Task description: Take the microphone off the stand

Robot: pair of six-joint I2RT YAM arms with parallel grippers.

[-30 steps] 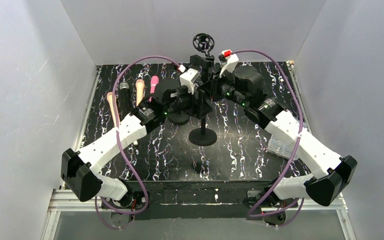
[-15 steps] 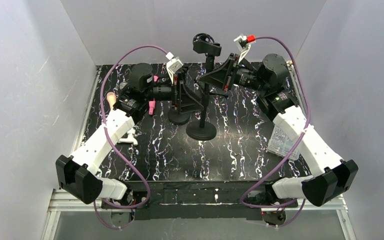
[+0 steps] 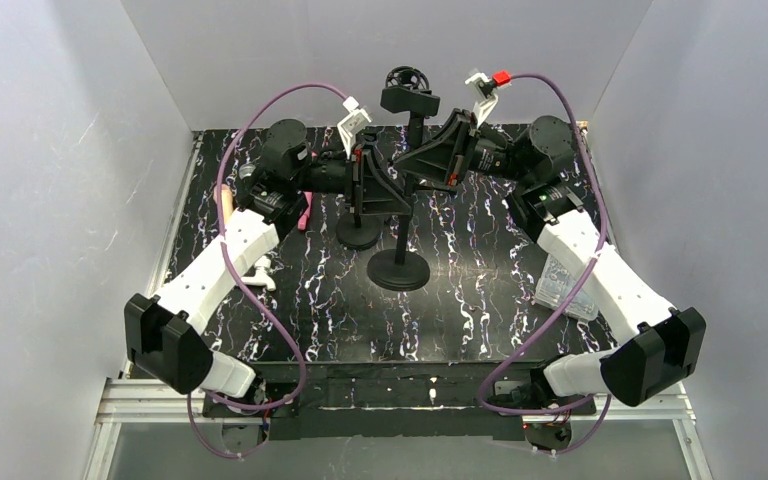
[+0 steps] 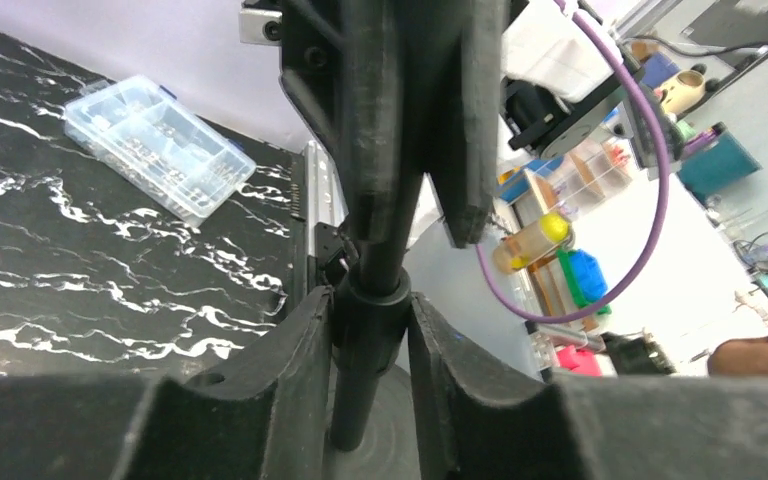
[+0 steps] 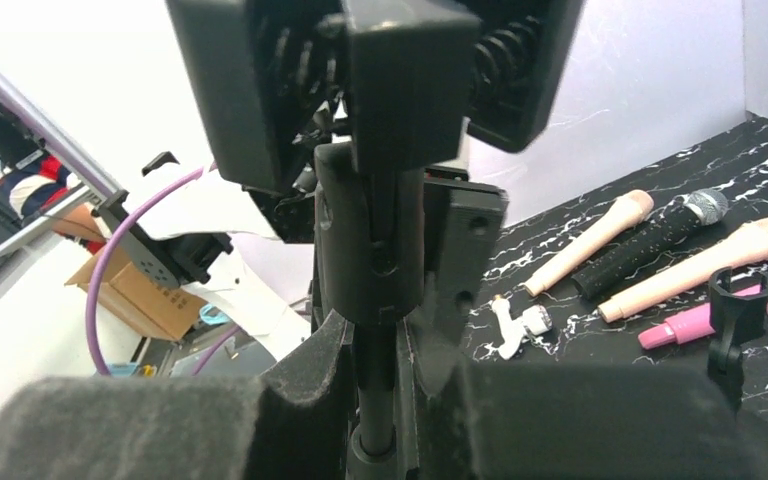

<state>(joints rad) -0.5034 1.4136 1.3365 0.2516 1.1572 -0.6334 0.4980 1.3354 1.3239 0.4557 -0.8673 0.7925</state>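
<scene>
The stand (image 3: 400, 270) is upright near the middle of the black marbled desk (image 3: 480, 300), its round base held up off the surface and its pole rising to a black spring clip (image 3: 410, 100). From these views I cannot tell whether that clip holds a microphone.

The microphones that do show lie side by side at the left rear of the desk, well apart from the stand: a pale beige microphone (image 5: 585, 245), a black microphone (image 5: 650, 243), a peach microphone (image 5: 695, 270) and a pink microphone (image 5: 700, 322).

Both arms reach in to the pole from opposite sides. The right hand (image 5: 375, 340) is clamped on the stand just under the clip's swivel joint, with the pole pinched between its fingers. The left hand (image 4: 370, 305) sits lower on the same pole – its two fingers (image 4: 305, 360) press against a collar from either side, so it too looks closed on the stand.

A second stand (image 3: 358, 235) is just beside the first, to its left and a little behind. A small white part (image 5: 515, 325) lies near the microphones, and a clear plastic box (image 4: 150, 145) rests at the right edge of the desk.
</scene>
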